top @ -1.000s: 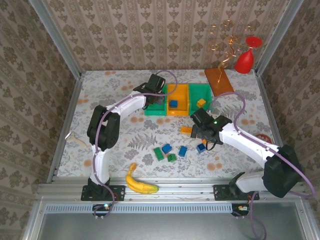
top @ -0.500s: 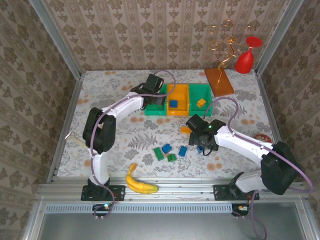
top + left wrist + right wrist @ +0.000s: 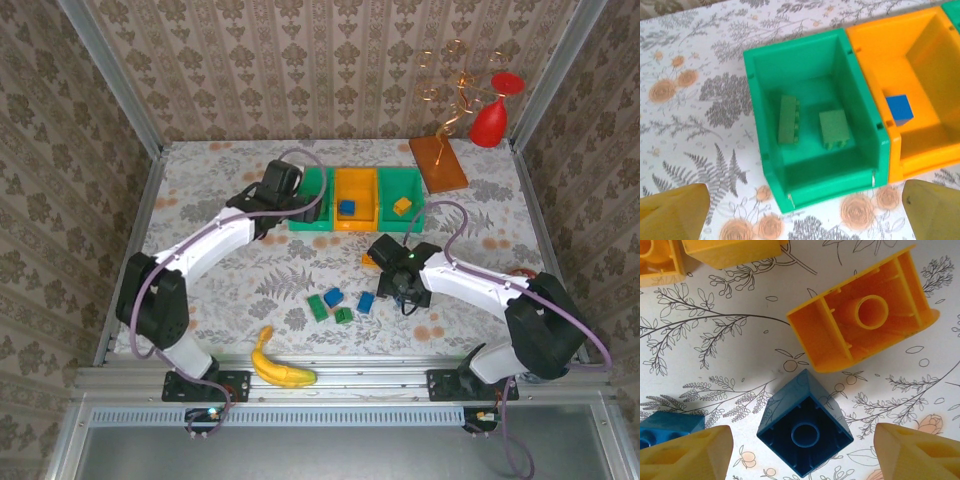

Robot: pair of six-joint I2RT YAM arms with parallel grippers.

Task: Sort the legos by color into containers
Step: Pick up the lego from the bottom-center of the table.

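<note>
left end effector (image 3: 802, 212) spread wide above green bin (image 3: 765, 140) holding two green legos (image 3: 788, 120); right end effector (image 3: 800, 452) spread astride upturned blue lego (image 3: 805, 420) on desk (image 3: 740, 365), fingers clear of it

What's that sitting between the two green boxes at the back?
The orange bin, flanked by the left green bin and right green bin, with one blue lego inside; the top view shows it.

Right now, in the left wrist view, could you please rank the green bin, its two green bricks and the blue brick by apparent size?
1. green bin
2. long green brick and squarish green brick: too alike to rank
3. blue brick, lying in the orange bin
</note>
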